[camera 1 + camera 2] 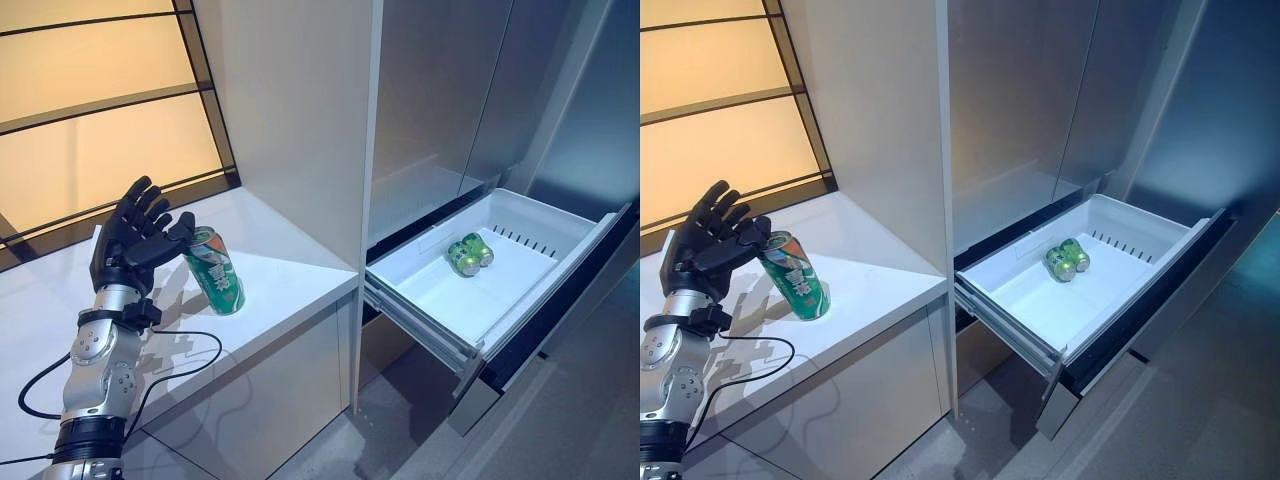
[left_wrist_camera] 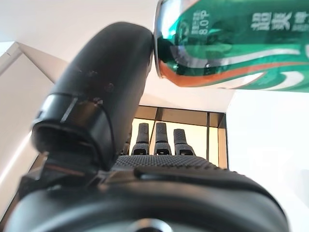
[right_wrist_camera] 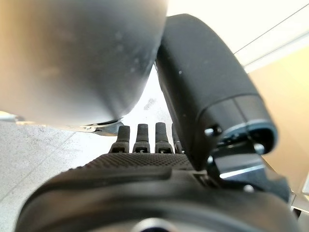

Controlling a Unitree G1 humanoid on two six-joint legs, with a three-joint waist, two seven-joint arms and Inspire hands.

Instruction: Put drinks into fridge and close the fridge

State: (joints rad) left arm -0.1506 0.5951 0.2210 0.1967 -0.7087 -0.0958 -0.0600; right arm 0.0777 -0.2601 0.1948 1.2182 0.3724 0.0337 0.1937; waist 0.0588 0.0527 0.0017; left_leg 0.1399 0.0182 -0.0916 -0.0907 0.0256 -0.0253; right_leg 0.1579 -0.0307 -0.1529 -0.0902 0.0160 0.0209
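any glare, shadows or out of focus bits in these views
Eye views: the can and left hand throw soft shadows on the white counter; the drawer is evenly lit.
Left wrist view: the can's metal rim shows bright reflections.
Right wrist view: a large grey shape beside the right hand is out of focus.

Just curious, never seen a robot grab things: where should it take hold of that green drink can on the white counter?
Probably round the middle of the green can, from its left side. It stands upright with the left hand open, thumb touching its top, while the cabinet wall blocks the right.
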